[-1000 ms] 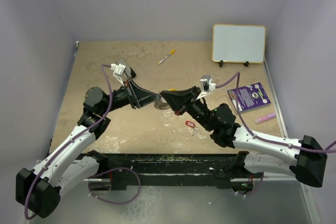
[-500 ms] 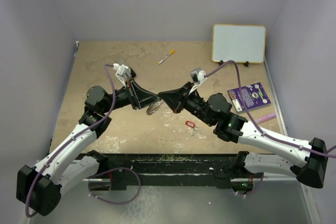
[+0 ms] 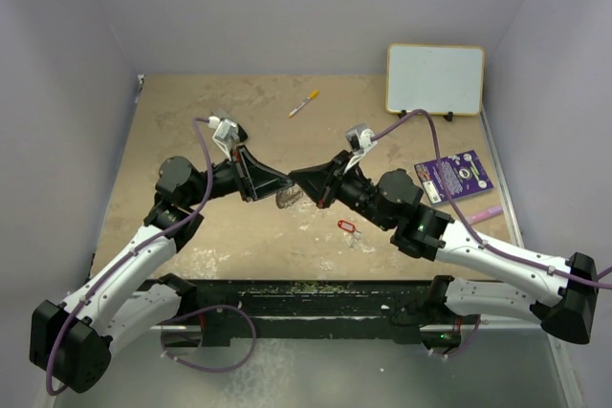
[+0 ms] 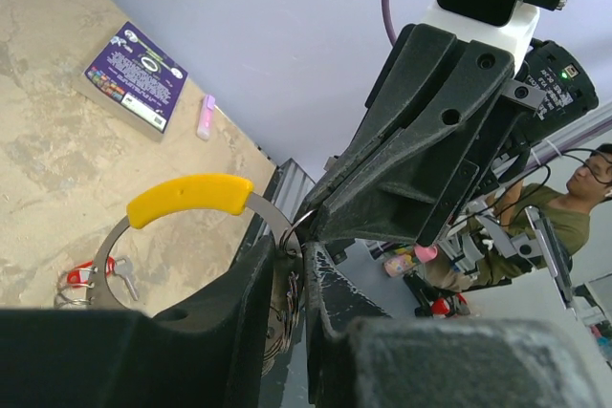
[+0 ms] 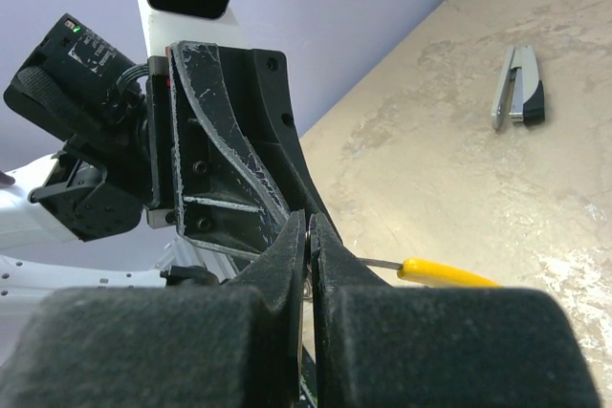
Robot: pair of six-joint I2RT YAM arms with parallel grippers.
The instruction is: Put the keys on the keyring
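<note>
The keyring (image 3: 287, 199) hangs above the table between both grippers; its yellow arc shows in the left wrist view (image 4: 191, 198) and the right wrist view (image 5: 445, 274). My left gripper (image 3: 282, 182) is shut on the ring's wire (image 4: 296, 260), with the silver pieces bunched between its fingers. My right gripper (image 3: 295, 178) meets it tip to tip and is shut (image 5: 311, 226) on a thin wire loop of the same ring. The keys with the red tag (image 3: 346, 226) lie loose on the table below the right arm; they also show in the left wrist view (image 4: 91, 274).
A yellow-tipped marker (image 3: 304, 103) lies at the back. A whiteboard (image 3: 435, 78) stands at the back right. A purple book (image 3: 452, 175) and a pink stick (image 3: 483, 215) lie on the right. A grey-black stapler (image 5: 516, 88) lies on the table.
My right arm has turned its gripper a little, keeping its tips against the left gripper. The keyring has shifted slightly. The keys on the table have not moved.
</note>
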